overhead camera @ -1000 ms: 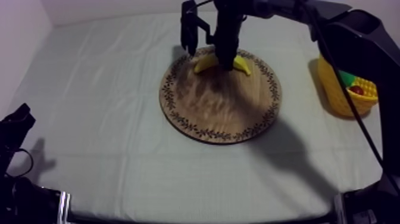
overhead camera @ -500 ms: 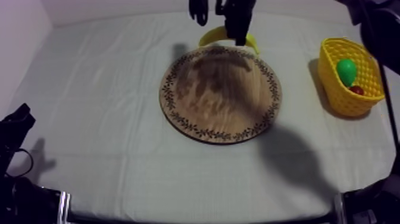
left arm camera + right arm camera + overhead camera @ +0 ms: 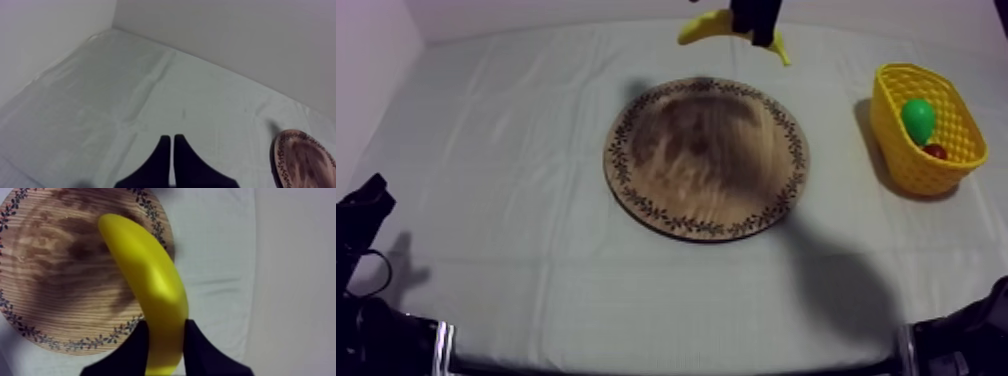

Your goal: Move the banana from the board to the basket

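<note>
Banana (image 3: 150, 278) hangs above the far rim of the wooden board (image 3: 706, 157), clamped near one end in my right tool (image 3: 164, 330); held so off-centre, it may swing or slip before the yellow basket (image 3: 896, 150) beside the board; left tool (image 3: 171, 145) narrow, empty.

The curved yellow toy banana (image 3: 150, 283) looks like smooth plastic, with a soft sheen along its back. The round wooden board (image 3: 60, 273) shows matt grain with darker patches, and its rim is printed with a fine leaf pattern. The grey-white tabletop cloth (image 3: 125, 95) is matt and lightly creased. The yellow basket (image 3: 916, 172) is openwork plastic. The green pear (image 3: 917, 117) and the small red fruit (image 3: 935, 151) inside it look smooth and slightly glossy. The black fingers (image 3: 200, 348) of the right gripper (image 3: 165, 335) and of the left gripper (image 3: 171, 142) are matt.
</note>
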